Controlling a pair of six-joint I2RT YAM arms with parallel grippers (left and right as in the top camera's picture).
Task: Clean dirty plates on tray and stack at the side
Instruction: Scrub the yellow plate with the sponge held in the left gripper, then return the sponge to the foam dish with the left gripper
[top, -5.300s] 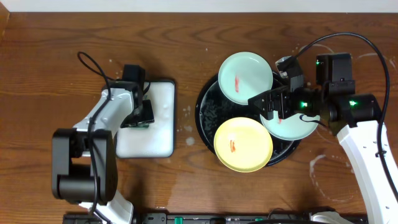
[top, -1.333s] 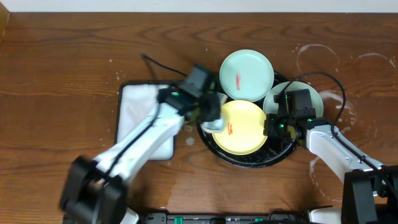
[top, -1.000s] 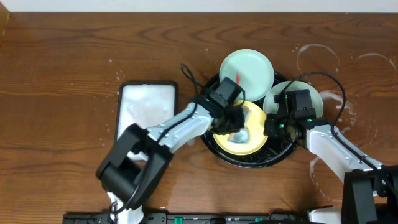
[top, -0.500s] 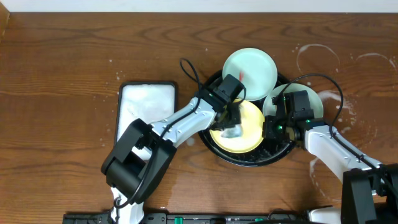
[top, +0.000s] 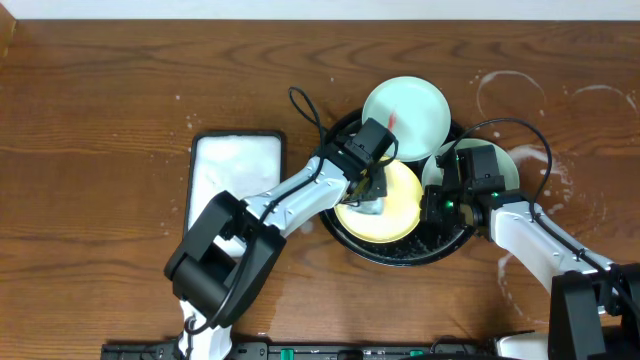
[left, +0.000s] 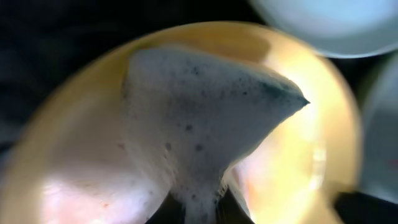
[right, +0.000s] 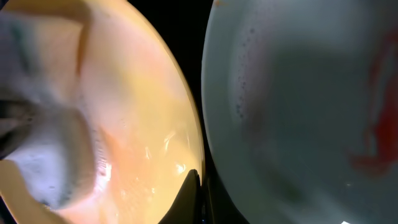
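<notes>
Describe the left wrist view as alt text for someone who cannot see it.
A foamy grey-white sponge, pinched by the left fingers at the bottom edge, covers the middle of the pale yellow plate. A mint plate's rim shows top right, the dark tray behind.

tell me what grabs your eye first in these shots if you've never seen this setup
First, the left gripper pressing a foamy sponge onto the yellow plate in the middle of the black tray. Next, the right gripper sits shut at that plate's right edge. A mint plate at the tray's far rim carries a red smear.
</notes>
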